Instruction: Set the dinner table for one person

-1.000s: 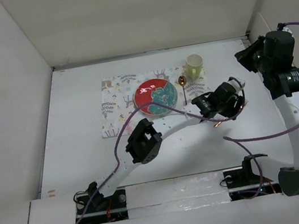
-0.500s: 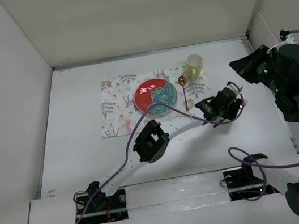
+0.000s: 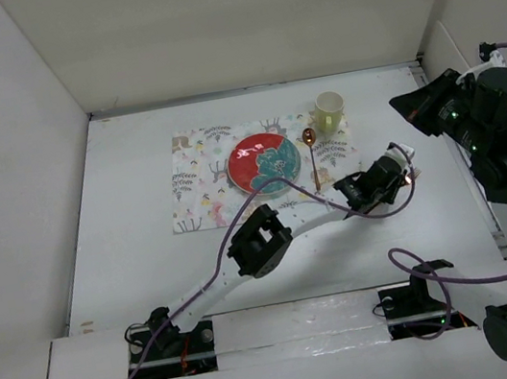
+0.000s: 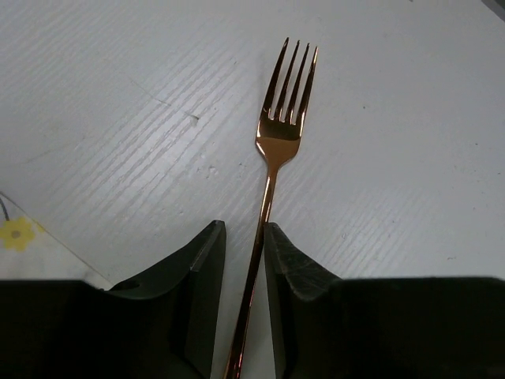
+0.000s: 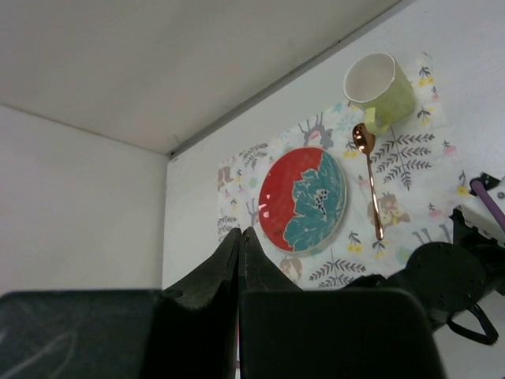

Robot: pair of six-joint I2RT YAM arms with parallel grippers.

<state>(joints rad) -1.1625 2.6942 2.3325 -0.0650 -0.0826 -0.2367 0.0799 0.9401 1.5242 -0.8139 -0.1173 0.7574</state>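
A: Where is the fork (image 4: 278,150) seen?
B: Its handle is between the closing fingers of the left claw (image 4: 241,260), tines lying over the bare white table (image 3: 134,229), just right of the floral placemat (image 3: 196,184).

A: And the right claw (image 5: 239,241)?
B: Its fingers are pressed together, held high above the plate (image 5: 302,199), spoon (image 5: 368,178) and mug (image 5: 379,88) laid on the placemat.

Sitting on the one table (image 3: 129,201) are one placemat (image 3: 196,182), one plate (image 3: 262,163), one spoon (image 3: 312,153) and one mug (image 3: 328,111). One fork (image 4: 278,150) is showing in the left wrist view. Two arms are working here, each carrying one gripper: left (image 4: 241,268) and right (image 5: 239,253).
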